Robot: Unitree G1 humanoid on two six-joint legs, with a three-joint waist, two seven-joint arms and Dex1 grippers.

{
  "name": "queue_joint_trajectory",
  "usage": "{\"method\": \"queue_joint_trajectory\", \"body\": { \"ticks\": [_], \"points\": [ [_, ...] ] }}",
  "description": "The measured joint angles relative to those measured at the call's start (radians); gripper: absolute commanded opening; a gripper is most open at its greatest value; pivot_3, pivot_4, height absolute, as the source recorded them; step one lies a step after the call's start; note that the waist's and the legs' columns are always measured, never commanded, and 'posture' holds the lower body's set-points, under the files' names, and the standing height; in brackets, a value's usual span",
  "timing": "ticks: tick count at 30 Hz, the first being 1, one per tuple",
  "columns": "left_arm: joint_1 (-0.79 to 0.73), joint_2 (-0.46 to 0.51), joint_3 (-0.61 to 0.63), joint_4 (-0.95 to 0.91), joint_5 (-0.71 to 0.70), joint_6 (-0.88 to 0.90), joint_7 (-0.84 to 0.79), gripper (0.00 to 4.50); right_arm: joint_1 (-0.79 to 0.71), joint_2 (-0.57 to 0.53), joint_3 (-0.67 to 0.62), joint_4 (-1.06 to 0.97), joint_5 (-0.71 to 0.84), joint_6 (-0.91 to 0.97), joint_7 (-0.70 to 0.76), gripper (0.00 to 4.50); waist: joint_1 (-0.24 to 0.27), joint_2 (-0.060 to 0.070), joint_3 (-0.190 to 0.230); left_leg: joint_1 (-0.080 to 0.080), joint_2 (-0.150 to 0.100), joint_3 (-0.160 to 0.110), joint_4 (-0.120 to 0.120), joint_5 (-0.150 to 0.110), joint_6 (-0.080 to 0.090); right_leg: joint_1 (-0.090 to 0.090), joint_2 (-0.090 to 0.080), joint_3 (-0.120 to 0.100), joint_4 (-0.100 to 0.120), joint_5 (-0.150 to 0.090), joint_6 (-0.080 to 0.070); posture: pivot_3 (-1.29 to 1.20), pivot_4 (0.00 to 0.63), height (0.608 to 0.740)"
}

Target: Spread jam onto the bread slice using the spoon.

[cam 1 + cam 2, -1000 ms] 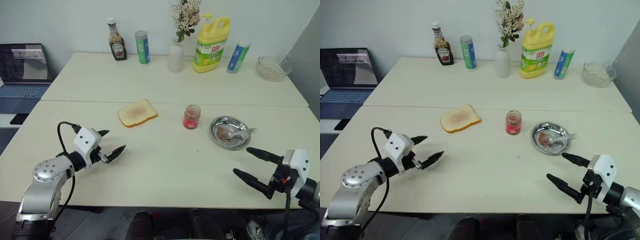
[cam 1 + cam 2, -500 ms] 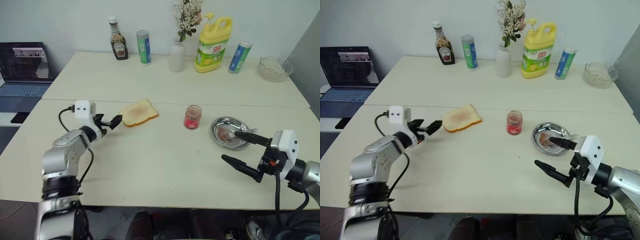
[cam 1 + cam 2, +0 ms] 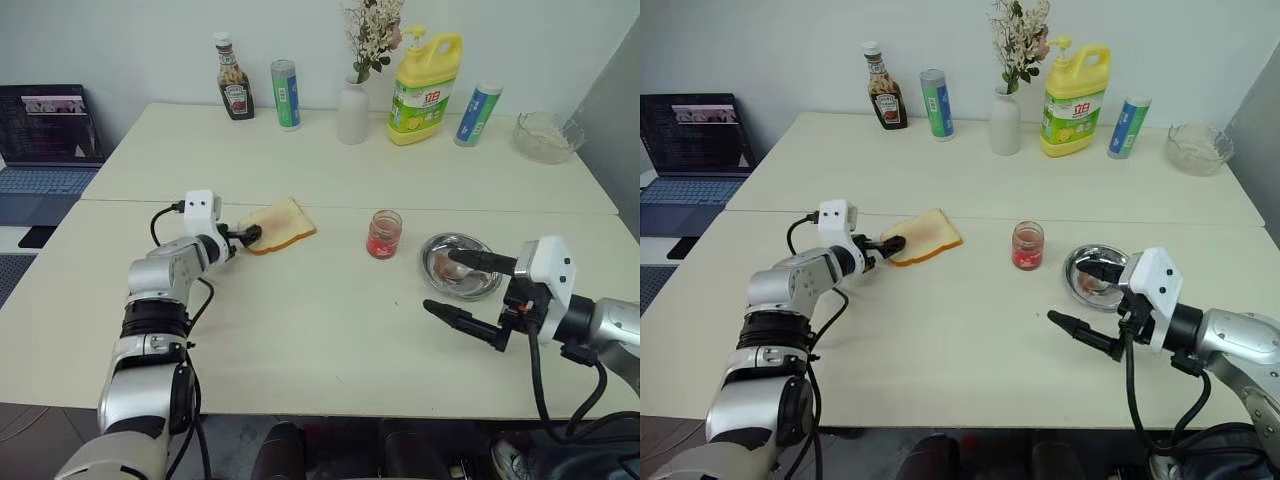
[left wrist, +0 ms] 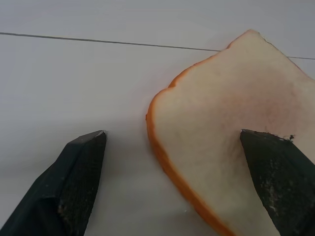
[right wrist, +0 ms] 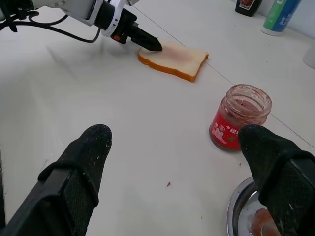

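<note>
Two end effectors, both spread wide, nothing held.
My L end effector [image 4: 172, 147] straddles bread slice [image 3: 278, 225] edge on bench [image 3: 320, 330]; R end effector [image 3: 465, 290] hovers nr steel dish [image 3: 462, 267] w/ spoon [image 3: 458, 268]; jam [image 3: 383, 234] between.

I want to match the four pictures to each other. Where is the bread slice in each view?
Left eye view: bread slice, left of centre.
Right eye view: left of centre.
Left wrist view: large, right half.
Right wrist view: upper middle.
Shared landmark: the left claw at the slice's edge.
</note>
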Motion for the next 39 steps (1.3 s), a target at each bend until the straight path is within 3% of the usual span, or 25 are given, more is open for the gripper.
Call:
{"method": "queue_joint_trajectory", "body": {
  "ticks": [2,5,18,27,33,39],
  "points": [
    [-0.007,0.004,-0.014,0.015,0.014,-0.012,-0.012,4.50,-0.002,0.002,0.000,-0.003,0.016,0.010,-0.009,4.46,0.000,0.000,0.000,0.000,0.000,0.000,0.000,0.000,0.000,0.000,0.000,0.000,0.000,0.000,0.000,0.00,0.150,0.740],
    [-0.020,0.002,-0.016,0.037,0.022,-0.010,-0.024,3.91,-0.009,0.008,0.002,-0.010,0.027,0.015,-0.019,4.50,0.000,0.000,0.000,0.000,0.000,0.000,0.000,0.000,0.000,0.000,0.000,0.000,0.001,0.000,0.000,0.00,0.150,0.740],
    [-0.069,-0.018,-0.055,0.086,0.041,0.024,-0.109,0.03,-0.022,0.009,0.008,-0.021,0.071,0.035,-0.052,4.50,0.010,0.000,-0.001,0.000,-0.001,0.000,0.000,0.000,0.000,0.000,-0.001,0.000,0.000,0.000,0.001,0.00,0.150,0.740],
    [0.001,0.034,-0.055,-0.048,-0.004,0.147,-0.235,0.01,-0.046,-0.001,0.009,-0.020,0.075,0.042,-0.053,4.50,0.005,0.000,-0.001,0.000,0.000,0.000,0.000,0.000,0.000,0.000,-0.001,0.000,0.000,0.000,0.001,0.00,0.150,0.740],
    [0.141,0.100,-0.086,-0.287,-0.109,0.316,-0.387,0.01,-0.061,-0.007,0.010,-0.017,0.104,0.060,-0.048,4.50,0.001,0.000,0.000,-0.001,0.000,0.000,0.000,0.000,0.000,0.000,-0.001,0.000,0.000,0.000,0.001,0.00,0.150,0.740],
    [0.291,0.216,-0.134,-0.534,-0.211,0.400,-0.540,0.01,0.002,-0.083,-0.020,-0.016,0.142,0.089,0.022,4.50,0.002,0.000,0.000,0.000,0.000,0.000,0.000,0.000,0.000,-0.001,-0.001,0.000,0.000,0.000,0.000,0.00,0.150,0.740]
  ]
}}
